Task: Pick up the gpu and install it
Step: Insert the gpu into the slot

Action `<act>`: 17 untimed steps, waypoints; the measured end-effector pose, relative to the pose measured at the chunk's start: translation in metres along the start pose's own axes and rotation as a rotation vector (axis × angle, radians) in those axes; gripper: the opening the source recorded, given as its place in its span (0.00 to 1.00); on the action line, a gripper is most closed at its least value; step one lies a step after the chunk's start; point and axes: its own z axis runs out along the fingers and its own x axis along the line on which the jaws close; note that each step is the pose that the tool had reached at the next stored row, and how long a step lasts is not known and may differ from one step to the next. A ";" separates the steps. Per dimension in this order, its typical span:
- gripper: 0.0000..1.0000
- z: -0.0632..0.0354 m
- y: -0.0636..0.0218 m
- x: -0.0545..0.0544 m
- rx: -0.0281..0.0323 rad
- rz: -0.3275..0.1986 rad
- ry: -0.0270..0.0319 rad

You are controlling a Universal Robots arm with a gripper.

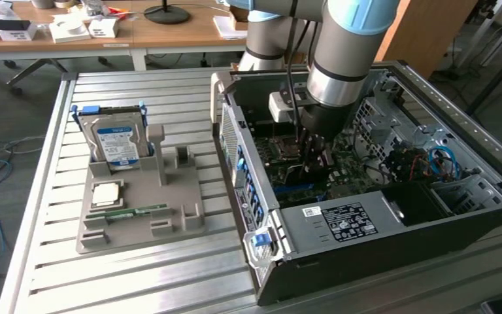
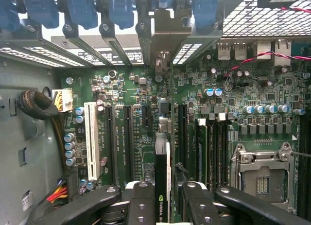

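Note:
In the wrist view my gripper [image 2: 166, 193] is shut on the gpu [image 2: 163, 171], a thin dark card seen edge-on with a green logo on its edge. The card stands upright between the two black fingers [image 2: 141, 203], above the green motherboard [image 2: 136, 89] and between two long black expansion slots [image 2: 127, 137]. Its metal bracket end [image 2: 167, 33] reaches the case's rear slot openings. Whether the card touches the board I cannot tell. In the exterior view the arm reaches down into the open computer case [image 1: 460, 104], with the gripper [image 1: 310, 157] low over the board.
Around the card are a white slot [image 2: 91, 140], the processor socket [image 2: 262, 171], memory slots, blue latches [image 2: 77, 6] and a sleeved cable bundle [image 2: 34, 106]. Beside the case, a grey tray [image 1: 138, 226] holds a hard drive [image 1: 116, 144], a processor chip [image 1: 107, 193] and a memory stick [image 1: 129, 212].

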 end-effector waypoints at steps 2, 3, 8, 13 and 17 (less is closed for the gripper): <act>0.26 0.0000 0.0000 0.000 0.0000 0.000 0.0000; 0.26 0.0001 0.0000 0.000 0.0001 0.000 -0.0001; 0.26 0.0002 0.0000 0.000 0.0002 0.000 -0.0003; 0.26 0.0001 0.0000 0.000 0.0002 0.000 -0.0002; 0.26 -0.0009 0.0000 0.000 0.0003 0.000 -0.0003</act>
